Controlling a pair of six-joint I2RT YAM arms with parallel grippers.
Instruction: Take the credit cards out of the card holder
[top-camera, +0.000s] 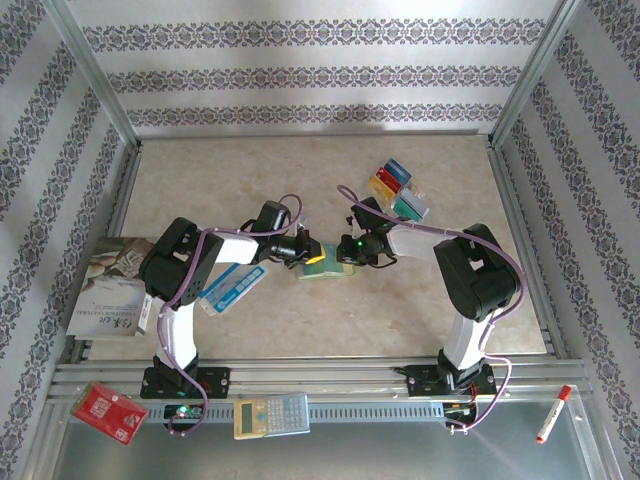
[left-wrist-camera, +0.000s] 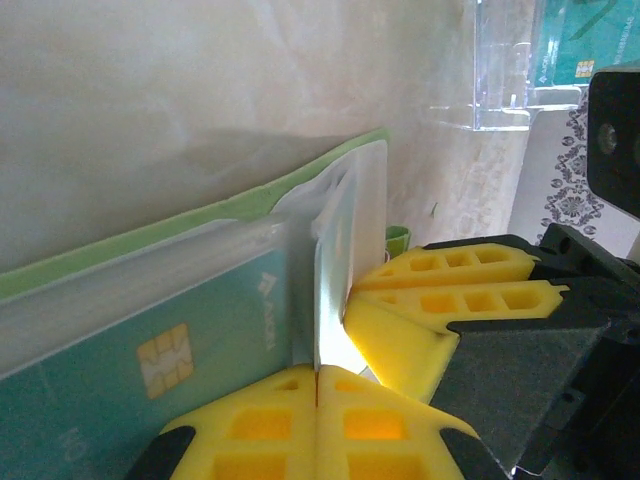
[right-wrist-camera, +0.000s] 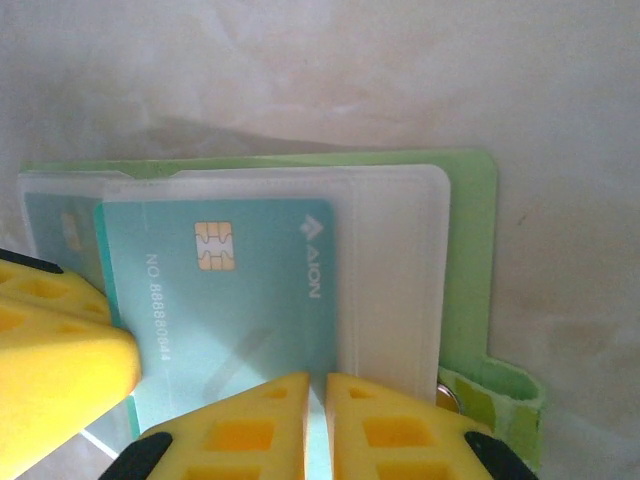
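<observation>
Two claws meet at the green wallet (top-camera: 323, 272) near the middle of the table (top-camera: 250, 180).
The left claw (left-wrist-camera: 318, 372) is squeezed tight on a clear sleeve (left-wrist-camera: 345, 230) that stands up from the open wallet. A teal card (right-wrist-camera: 250, 290) with a gold chip lies flat inside the wallet, under clear plastic. The right claw (right-wrist-camera: 318, 385) is narrow and is over one end of that teal card. The two claws are just beside each other. More cards (top-camera: 392, 183), yellow, red, blue and teal, sit in a clear stand (top-camera: 420, 210) toward the table's far right corner.
</observation>
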